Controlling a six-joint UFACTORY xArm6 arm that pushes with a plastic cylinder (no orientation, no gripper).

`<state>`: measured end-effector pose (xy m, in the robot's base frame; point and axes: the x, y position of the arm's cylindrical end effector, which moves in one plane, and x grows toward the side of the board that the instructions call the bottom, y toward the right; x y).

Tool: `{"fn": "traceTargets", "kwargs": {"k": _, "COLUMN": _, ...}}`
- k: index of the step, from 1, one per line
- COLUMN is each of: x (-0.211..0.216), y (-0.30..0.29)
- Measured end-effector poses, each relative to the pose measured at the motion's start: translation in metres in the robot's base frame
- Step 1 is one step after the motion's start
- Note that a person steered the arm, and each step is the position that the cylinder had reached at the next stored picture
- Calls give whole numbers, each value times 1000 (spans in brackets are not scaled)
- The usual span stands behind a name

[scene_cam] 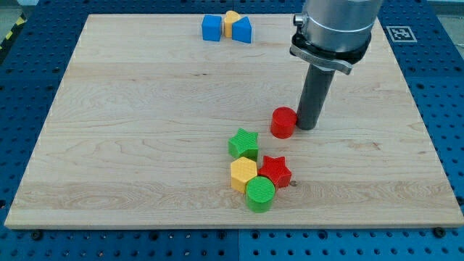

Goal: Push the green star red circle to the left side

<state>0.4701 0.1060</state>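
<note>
Taking the red circle (283, 122) as the landmark, 2 blue blocks (211, 28) (242, 30) with a yellow piece (231, 22) wedged between them sit far off toward the view's top and a bit to its left, near the top edge of the wooden surface (130, 116). Just below and slightly left of the red circle lies the green star (244, 144), and under that a tight cluster of a yellow hexagon (243, 174), a green circle (259, 193) and a red star (275, 171). My tip (307, 127) stands right against the red circle's right side, touching or nearly so, and the arm carries no jaws, only the dark rod.
</note>
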Motion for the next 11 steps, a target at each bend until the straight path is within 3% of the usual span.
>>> {"fn": "traceTargets", "kwargs": {"k": 6, "x": -33, "y": -59}}
{"fn": "traceTargets", "kwargs": {"k": 9, "x": 11, "y": -59}}
{"fn": "traceTargets", "kwargs": {"k": 10, "x": 5, "y": -59}}
{"fn": "traceTargets", "kwargs": {"k": 11, "x": -43, "y": -35}}
